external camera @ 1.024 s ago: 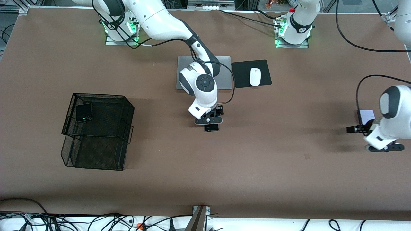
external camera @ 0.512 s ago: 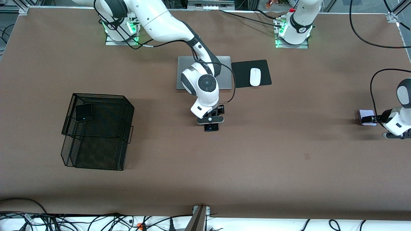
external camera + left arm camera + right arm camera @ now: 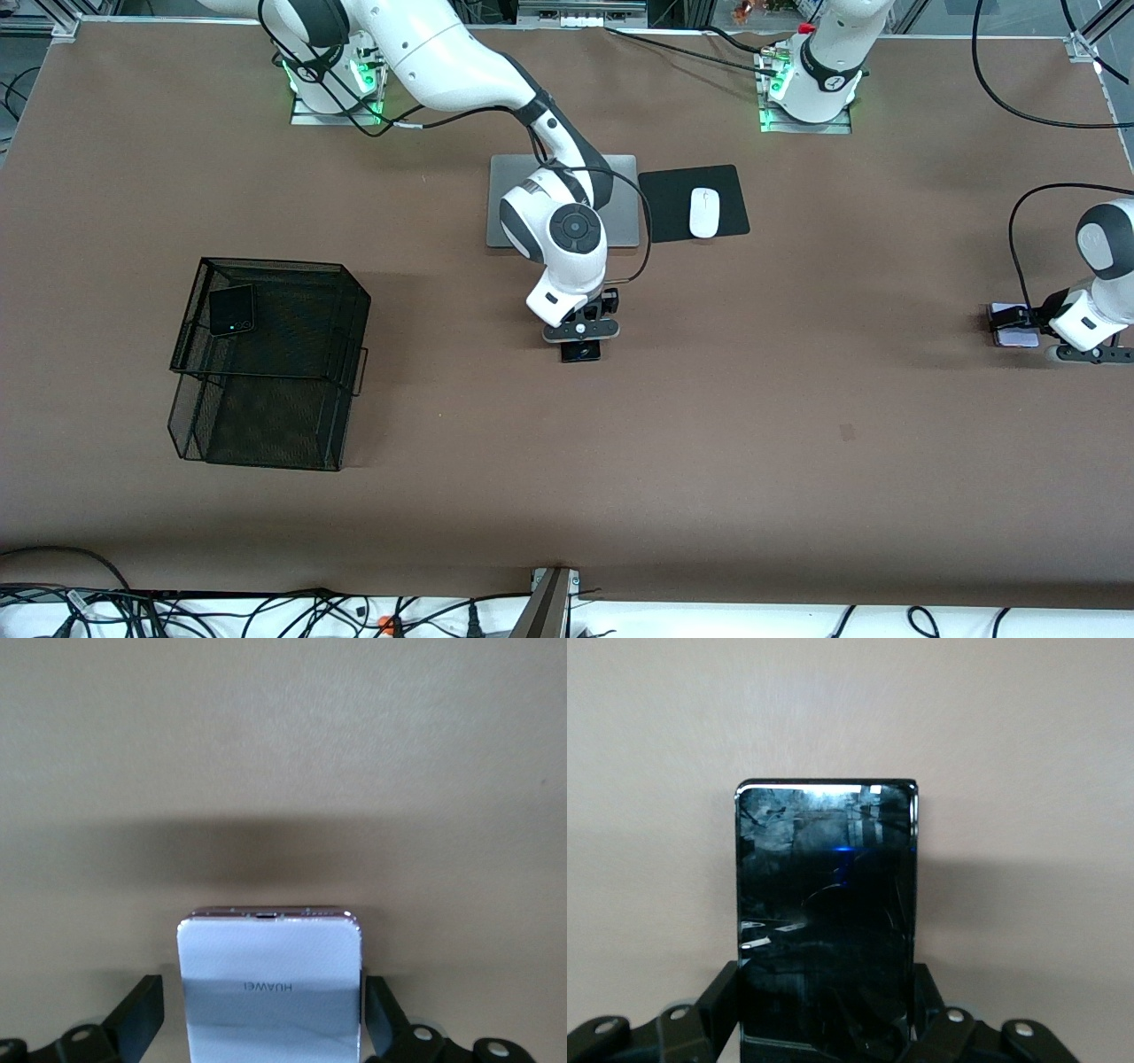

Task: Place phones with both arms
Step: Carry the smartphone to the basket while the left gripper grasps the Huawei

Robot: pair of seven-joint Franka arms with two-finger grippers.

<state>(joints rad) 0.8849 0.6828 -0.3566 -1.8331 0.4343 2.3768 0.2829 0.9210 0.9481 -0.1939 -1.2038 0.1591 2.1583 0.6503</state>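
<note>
The long black slab phone (image 3: 580, 354) lies on the brown table, nearer to the front camera than the laptop. My right gripper (image 3: 580, 342) is shut on it, with a finger against each long edge (image 3: 718, 1005); its glossy glass fills the lower middle of the right wrist view (image 3: 824, 895). The pale lavender-white phone (image 3: 1014, 337) lies at the left arm's end of the table. My left gripper (image 3: 1036, 326) is low over it and open, with the fingers (image 3: 142, 1023) a little clear of its sides (image 3: 270, 974). The black flip phone (image 3: 232, 310) rests on the top tier of the mesh basket.
A black wire-mesh two-tier basket (image 3: 266, 381) stands toward the right arm's end of the table. A silver laptop (image 3: 620, 199), partly under the right arm, and a white mouse (image 3: 703, 213) on a black pad (image 3: 664, 199) lie near the bases.
The left arm swung toward its end of the table and came down around the lavender-white phone. The black slab shifted slightly between the right fingers.
</note>
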